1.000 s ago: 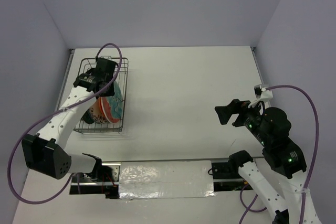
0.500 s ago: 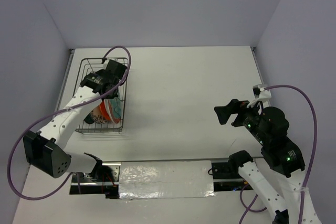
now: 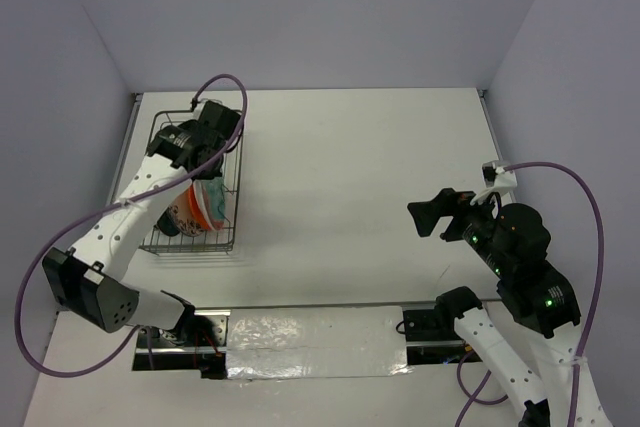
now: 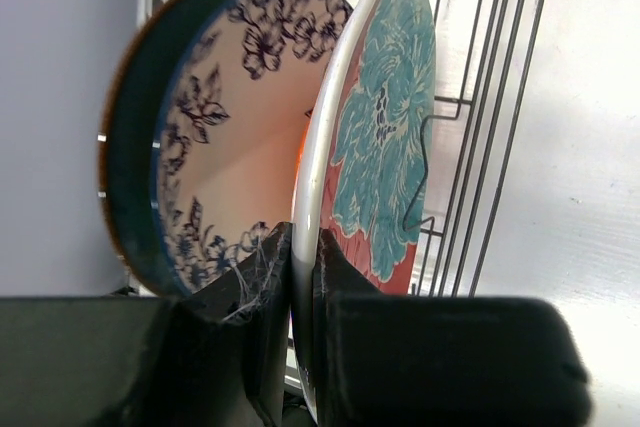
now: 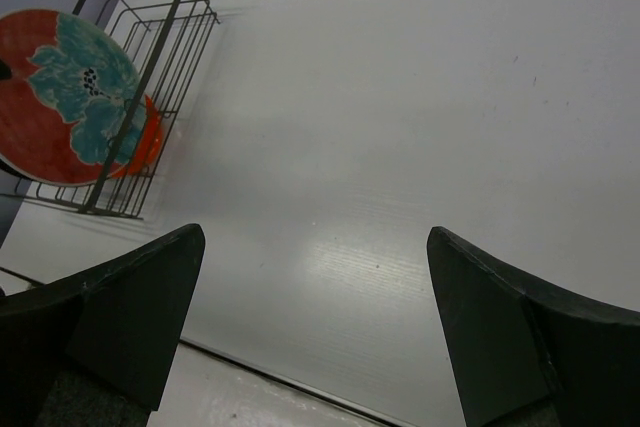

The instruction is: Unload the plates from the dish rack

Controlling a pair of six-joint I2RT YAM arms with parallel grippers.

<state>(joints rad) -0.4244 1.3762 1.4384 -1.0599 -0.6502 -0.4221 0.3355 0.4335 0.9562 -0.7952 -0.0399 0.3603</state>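
The wire dish rack (image 3: 160, 137) stands at the far left of the table. Several plates stand upright in it. In the left wrist view the red plate with teal flowers (image 4: 385, 147) is nearest the rack's right wires (image 4: 500, 97). The white-and-blue patterned plate (image 4: 240, 147) and the dark teal plate (image 4: 130, 177) stand behind it. My left gripper (image 4: 305, 277) is shut on the red plate's white rim, over the rack (image 3: 205, 142). The right wrist view shows the red plate (image 5: 65, 97) and a small orange plate (image 5: 150, 142) in the rack (image 5: 170, 27). My right gripper (image 3: 430, 215) is open and empty, well to the right.
White table top (image 3: 350, 177) lies between the rack and the right arm. Grey walls close in the left, back and right sides. A foil-covered strip (image 3: 300, 332) runs along the near edge by the arm bases.
My left wrist has risen a little, still over the plates. The right arm has barely moved.
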